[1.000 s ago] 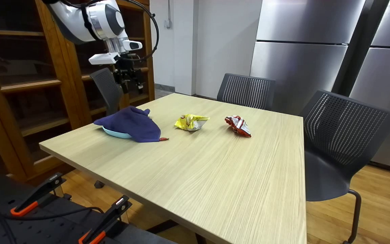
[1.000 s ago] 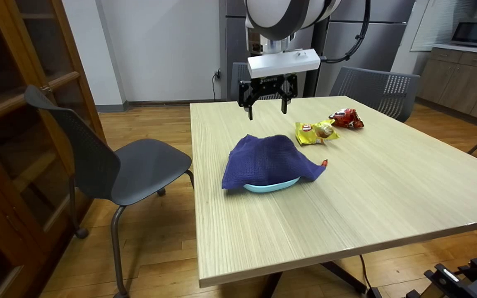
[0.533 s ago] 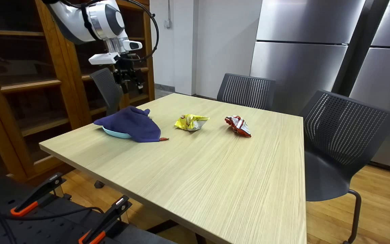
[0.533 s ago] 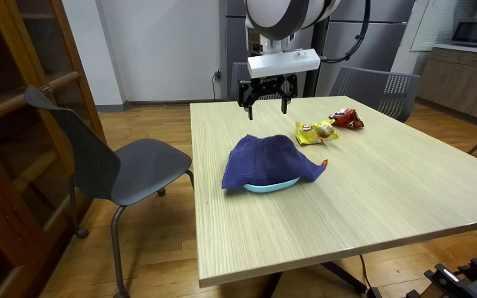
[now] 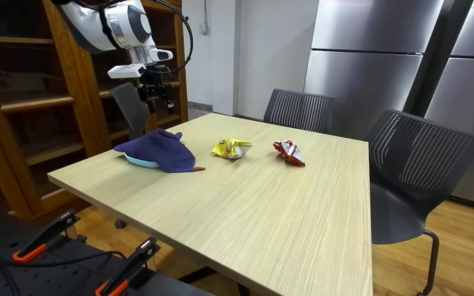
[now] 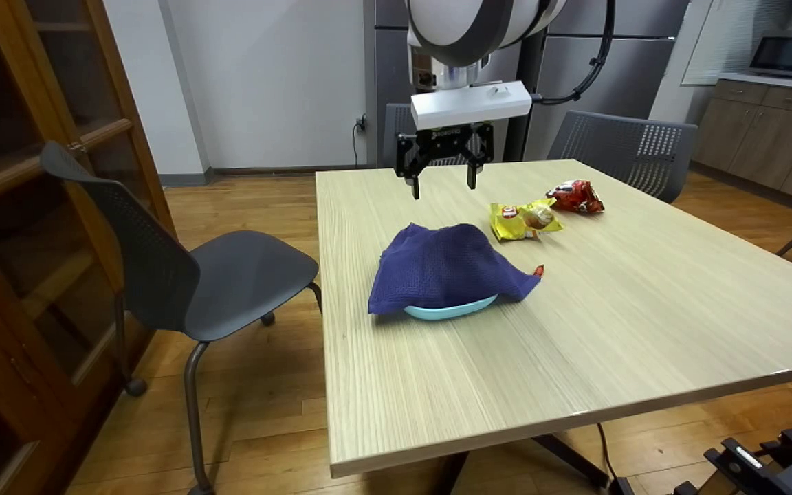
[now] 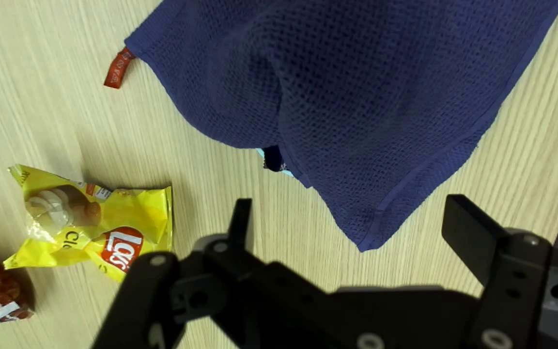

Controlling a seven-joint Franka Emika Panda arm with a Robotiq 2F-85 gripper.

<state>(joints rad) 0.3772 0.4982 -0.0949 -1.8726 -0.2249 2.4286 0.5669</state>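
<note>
All unmoved — Lay's bag (image 7: 96,224), towel (image 7: 347,97)

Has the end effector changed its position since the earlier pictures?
No. In an exterior view, the end effector appears in the same place against the far edge of the table; I see no shift in any direction.

Towel (image 7: 351,97) was matt, rough waffle-weave cloth; Lay's chip bag (image 7: 92,220) and red snack bag (image 6: 577,196) were glossy film; surface (image 5: 261,205) showed smooth wood grain; tool (image 6: 444,184) looked matt; refrigerator door (image 5: 362,90) was satin metal; chair (image 6: 245,282), matt plastic.
</note>
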